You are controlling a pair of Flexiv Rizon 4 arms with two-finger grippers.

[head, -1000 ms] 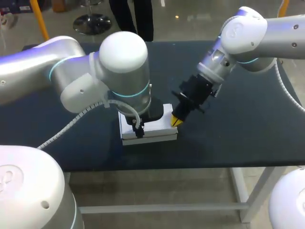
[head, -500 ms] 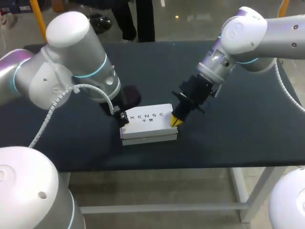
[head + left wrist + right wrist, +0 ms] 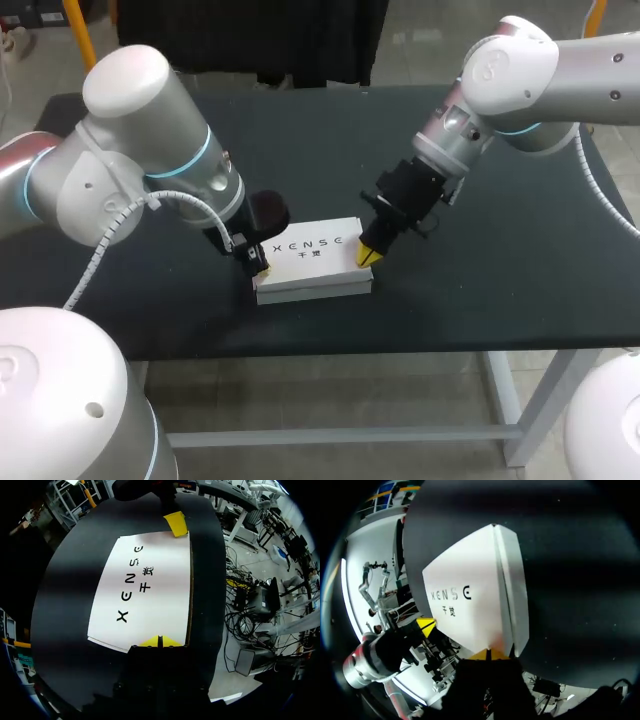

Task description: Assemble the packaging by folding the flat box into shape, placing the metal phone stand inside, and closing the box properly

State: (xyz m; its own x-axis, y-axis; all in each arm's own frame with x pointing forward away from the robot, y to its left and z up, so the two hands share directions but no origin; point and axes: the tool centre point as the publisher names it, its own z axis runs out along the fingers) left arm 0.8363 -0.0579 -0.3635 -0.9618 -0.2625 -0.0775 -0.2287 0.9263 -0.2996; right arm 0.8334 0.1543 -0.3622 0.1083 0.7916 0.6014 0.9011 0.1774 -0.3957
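Observation:
The white box (image 3: pixel 312 262) lies closed on the black table, its printed lid facing up. My left gripper (image 3: pixel 258 262) is shut, its yellow tips resting at the box's left end. My right gripper (image 3: pixel 366 253) is shut too, its tips pressing on the lid's right end. In the left wrist view my own tips (image 3: pixel 159 641) meet at the near edge of the lid (image 3: pixel 145 590), with the other arm's yellow tip (image 3: pixel 176 524) at the far edge. The right wrist view has its tips (image 3: pixel 489 654) together on the box (image 3: pixel 470 600). The phone stand is not visible.
The box sits near the front edge of the black table (image 3: pixel 480 300). Both arms come in low over the table top on either side of the box.
My left arm has swung off the box top to its left end, uncovering the printed lid, and its gripper has shut. The right arm and box have not moved.

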